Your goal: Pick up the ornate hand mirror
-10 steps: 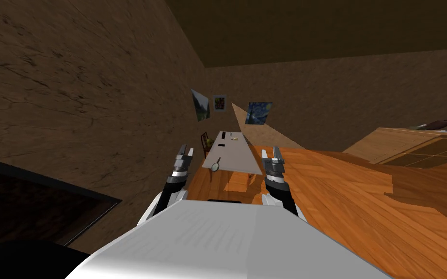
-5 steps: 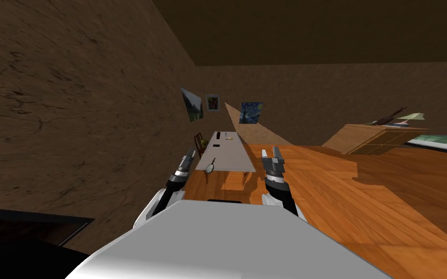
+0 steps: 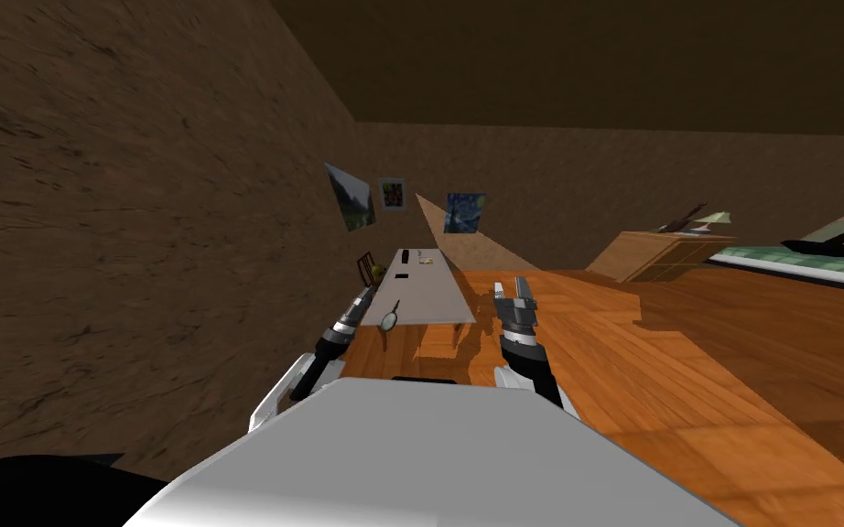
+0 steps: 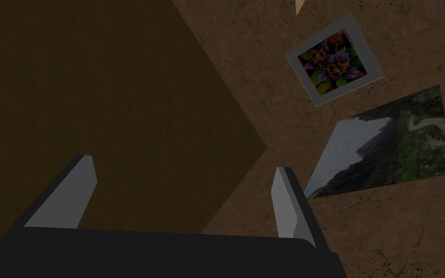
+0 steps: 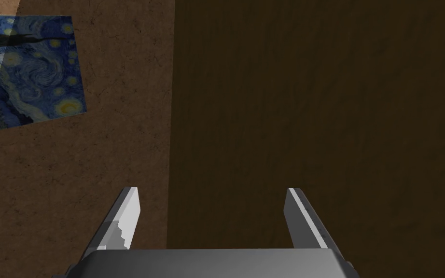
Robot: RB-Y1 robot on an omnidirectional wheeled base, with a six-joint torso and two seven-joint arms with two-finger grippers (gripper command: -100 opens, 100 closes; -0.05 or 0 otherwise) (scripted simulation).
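A small hand mirror (image 3: pixel 389 318) with a round glass and a thin dark handle lies near the closest end of a long grey table (image 3: pixel 422 285) ahead of me. My left gripper (image 3: pixel 362 293) is raised just left of the mirror in the head view, fingers open and empty (image 4: pixel 183 193). On the other side of the table's near end my right gripper (image 3: pixel 512 289) is held up, open too, with nothing between its fingers (image 5: pixel 212 217).
Small dark and pale items (image 3: pixel 402 274) lie further along the table. A chair (image 3: pixel 367 268) stands at its left side by the brown wall. A wooden dresser (image 3: pixel 663 254) and a bed edge (image 3: pixel 795 261) are far right. Orange wood floor (image 3: pixel 667 384) stretches to the right.
The whole head view has swung, so I have turned: the table and mirror sit further left and more of the dresser and bed has come into view. Both grippers stay raised and open.
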